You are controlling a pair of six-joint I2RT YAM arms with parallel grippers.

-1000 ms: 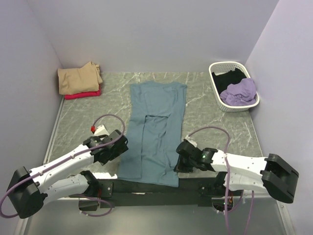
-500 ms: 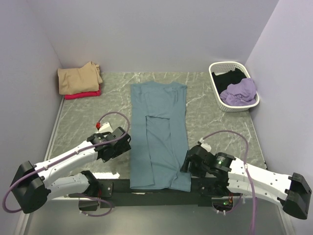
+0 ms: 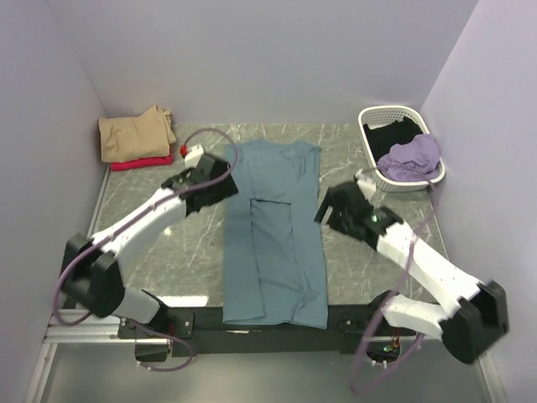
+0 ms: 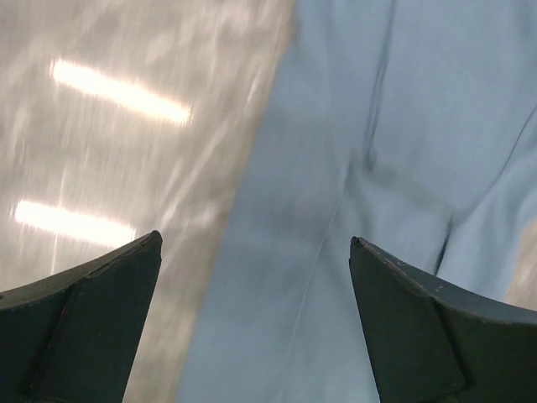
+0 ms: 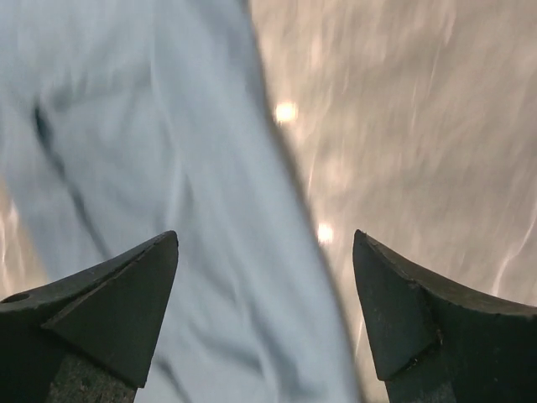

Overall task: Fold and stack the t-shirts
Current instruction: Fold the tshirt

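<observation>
From above, the teal t-shirt (image 3: 274, 243) lies folded into a long narrow strip down the middle of the table (image 3: 344, 159). Its neck end points toward the far edge and its hem reaches the near edge, over the dark rail there. The left gripper (image 3: 226, 178) sits at the strip's left edge, toward the far end. The right gripper (image 3: 325, 211) is just beside the right edge, about midway along. Bare marble runs along both long sides of the strip.

In the far left corner a folded tan t-shirt (image 3: 132, 134) rests on a red t-shirt (image 3: 138, 163), well apart from the teal one. At the far right corner, against the wall, the white basket (image 3: 369, 115) holds a lilac t-shirt (image 3: 409, 158) and a black t-shirt (image 3: 391, 134).

The left wrist view is blurred. Both fingers (image 4: 84, 323) stand wide apart with nothing between them. The shirt's left edge runs between them, with cloth to the right and marble to the left.

The right wrist view is also blurred. Its fingers (image 5: 101, 319) are spread wide and hold nothing. The shirt's right edge crosses the gap, with cloth on the left and bare table on the right.
</observation>
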